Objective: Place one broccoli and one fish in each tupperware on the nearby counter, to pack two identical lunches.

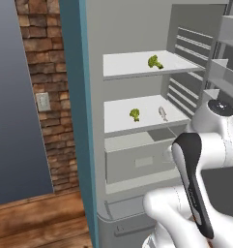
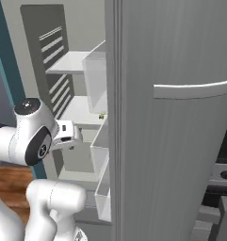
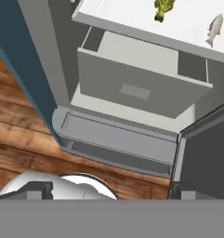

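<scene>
Two green broccoli florets and one small silvery fish sit inside the open grey fridge. Going left to right in the left base view: a brick wall strip at the upper left, then the teal cabinet edge, then the fridge interior. One broccoli floret (image 1: 155,62) lies on the upper white shelf (image 1: 132,65); below it, on the middle white shelf (image 1: 119,118), the second broccoli floret (image 1: 135,114) sits to the left and the pale fish (image 1: 163,113) just to its right, apart from it. A partly open grey drawer (image 1: 137,160) lies under that shelf.

In the hand view the same pair appears along the top edge, the floret left of the fish, with the drawer beneath them in the frame. The gripper (image 3: 108,190) has its dark fingertips spread wide at the bottom corners, holding nothing. Both items therefore lie ahead of the hand and toward the top of its view, the fish further to the right. The fish's long axis seems to run roughly up and down in that view, though it is small and hard to judge.
</scene>
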### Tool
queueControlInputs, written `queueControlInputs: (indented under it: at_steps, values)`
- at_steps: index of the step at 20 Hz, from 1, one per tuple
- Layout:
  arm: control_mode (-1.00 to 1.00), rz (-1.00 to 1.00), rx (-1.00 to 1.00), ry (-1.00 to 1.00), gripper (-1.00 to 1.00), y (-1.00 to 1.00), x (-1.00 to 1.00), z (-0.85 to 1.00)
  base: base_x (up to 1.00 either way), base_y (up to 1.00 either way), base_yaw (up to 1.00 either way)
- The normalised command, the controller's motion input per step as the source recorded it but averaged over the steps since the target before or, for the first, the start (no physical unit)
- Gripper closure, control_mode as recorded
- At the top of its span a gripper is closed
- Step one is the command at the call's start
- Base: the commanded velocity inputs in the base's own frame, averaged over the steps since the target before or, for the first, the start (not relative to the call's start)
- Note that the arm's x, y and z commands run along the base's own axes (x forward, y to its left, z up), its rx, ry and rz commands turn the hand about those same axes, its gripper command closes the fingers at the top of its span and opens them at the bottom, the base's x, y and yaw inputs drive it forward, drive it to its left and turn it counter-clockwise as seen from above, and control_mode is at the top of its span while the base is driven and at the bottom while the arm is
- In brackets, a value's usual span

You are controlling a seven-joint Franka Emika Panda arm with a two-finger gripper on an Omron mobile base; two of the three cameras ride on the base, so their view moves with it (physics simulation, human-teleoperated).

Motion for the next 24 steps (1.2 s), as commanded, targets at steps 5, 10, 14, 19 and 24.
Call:
queueControlInputs:
  at_steps: [5, 10, 14, 19, 24]
  values:
    - [-1.00, -0.02, 0.00, -0.08, -1.00, 0.00, 0.00, -0.29, 0.07, 0.00, 0.00]
    - [-1.00, -0.11, 0.03, -0.26, -1.00, 0.00, 0.16, -0.08, 0.00, 0.00, 0.00]
    - [-1.00, -0.15, 0.14, -0.19, -1.00, 0.00, 0.51, 0.00, 0.00, 0.00, 0.00]
    - [-1.00, -0.06, 0.17, -0.04, -1.00, 0.00, 0.54, 0.00, 0.00, 0.00, 0.00]
    - [-1.00, -0.01, 0.06, 0.13, -1.00, 0.00, 0.94, 0.00, 0.00, 0.00, 0.00]
